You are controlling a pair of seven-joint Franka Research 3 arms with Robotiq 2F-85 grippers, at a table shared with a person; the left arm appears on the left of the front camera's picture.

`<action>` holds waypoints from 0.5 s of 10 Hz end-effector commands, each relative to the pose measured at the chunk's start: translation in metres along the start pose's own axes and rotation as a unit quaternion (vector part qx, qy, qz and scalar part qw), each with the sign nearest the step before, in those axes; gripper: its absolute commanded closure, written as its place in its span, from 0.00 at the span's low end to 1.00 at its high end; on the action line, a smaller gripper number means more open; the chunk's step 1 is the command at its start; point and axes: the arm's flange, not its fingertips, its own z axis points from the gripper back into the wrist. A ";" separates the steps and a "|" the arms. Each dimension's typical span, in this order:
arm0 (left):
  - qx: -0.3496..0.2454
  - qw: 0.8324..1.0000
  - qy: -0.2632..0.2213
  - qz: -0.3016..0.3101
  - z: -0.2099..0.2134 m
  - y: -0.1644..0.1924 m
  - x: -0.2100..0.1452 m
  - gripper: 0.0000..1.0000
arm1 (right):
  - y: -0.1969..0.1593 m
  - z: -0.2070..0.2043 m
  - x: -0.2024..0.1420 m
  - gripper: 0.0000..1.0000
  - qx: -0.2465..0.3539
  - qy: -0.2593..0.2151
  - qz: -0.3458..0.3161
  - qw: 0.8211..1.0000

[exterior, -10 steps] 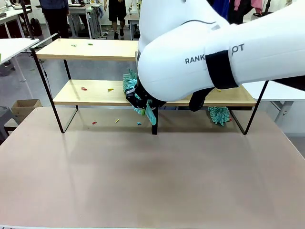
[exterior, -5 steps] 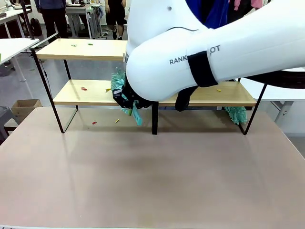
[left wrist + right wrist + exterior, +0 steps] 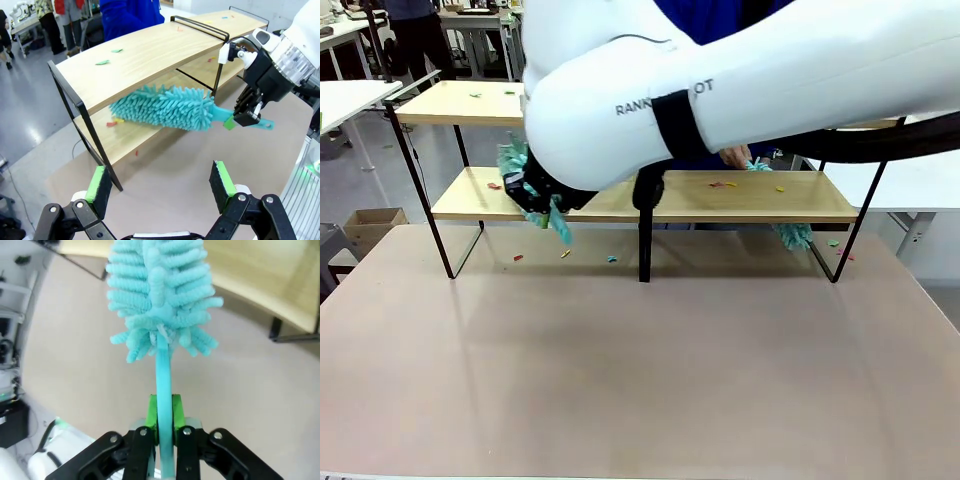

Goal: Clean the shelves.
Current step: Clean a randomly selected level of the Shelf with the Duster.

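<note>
Front, right arm: reaching across from the right; right gripper [image 3: 535, 195] at the left half of the shelves [image 3: 750, 200], clamped on teal duster [image 3: 510, 158] over the lower board.
Front, surroundings: coloured scraps [image 3: 565, 254] on table [image 3: 620, 380]; person's hand [image 3: 733, 155] with second duster [image 3: 792, 235] far right.
Left wrist: left gripper [image 3: 159, 182] above bare table, jaws wide apart.
Right wrist: jaws tight on duster handle.

The shelves [image 3: 740, 198] stood at twelve o'clock on the beige table [image 3: 620, 380]; small coloured scraps [image 3: 565, 254] dotted both boards and the tabletop underneath.
</note>
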 end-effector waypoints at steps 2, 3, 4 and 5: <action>-0.005 1.000 -0.005 -0.003 0.000 0.001 -0.001 0.00 | 0.025 -0.002 0.017 0.88 -0.006 0.011 0.053 0.999; -0.005 1.000 -0.005 -0.003 0.000 0.001 -0.001 0.00 | 0.027 0.001 0.018 0.88 -0.004 0.010 0.056 0.998; -0.005 1.000 -0.005 -0.003 0.000 0.001 -0.001 0.00 | 0.030 0.002 0.018 0.88 0.005 0.010 0.062 0.998; -0.005 1.000 -0.005 -0.003 0.000 0.001 -0.001 0.00 | 0.035 0.001 0.017 0.88 0.026 0.022 0.073 0.997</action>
